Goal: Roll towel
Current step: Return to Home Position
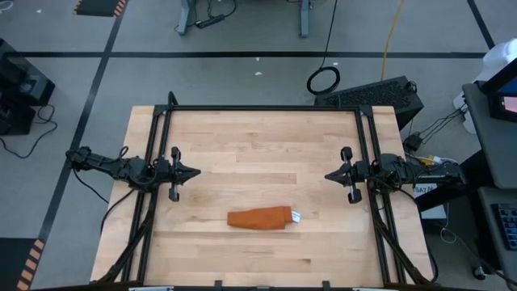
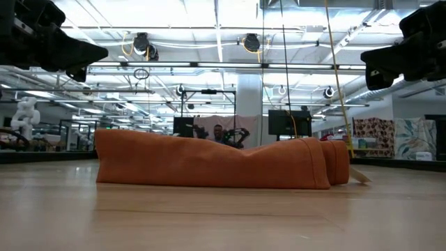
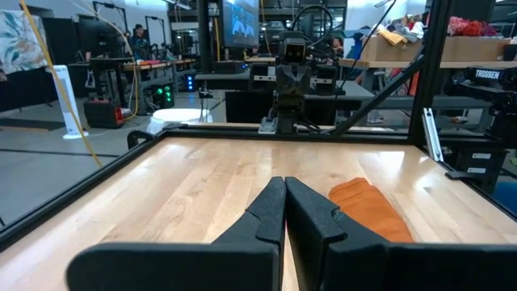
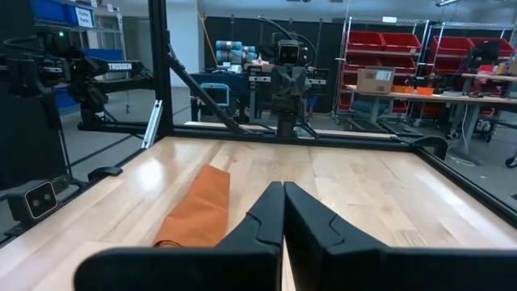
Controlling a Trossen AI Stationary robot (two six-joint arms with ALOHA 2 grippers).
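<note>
The burnt-orange towel (image 1: 259, 217) lies rolled up in a long bundle on the wooden table, toward the near edge, a small white tag (image 1: 296, 217) at its right end. In the low view the towel (image 2: 216, 164) rests along its length on the tabletop. My left gripper (image 1: 196, 172) hovers shut at the table's left side, pointing level toward the middle, well clear of the towel (image 3: 371, 208). My right gripper (image 1: 328, 175) hovers shut at the right side, pointing level inward, also clear of the towel (image 4: 198, 212).
A black metal frame (image 1: 262, 108) runs along the table's far, left and right edges. Bare wood lies between the grippers and beyond the towel. Cables, a keyboard case (image 1: 371, 95) and desks stand on the floor off the table.
</note>
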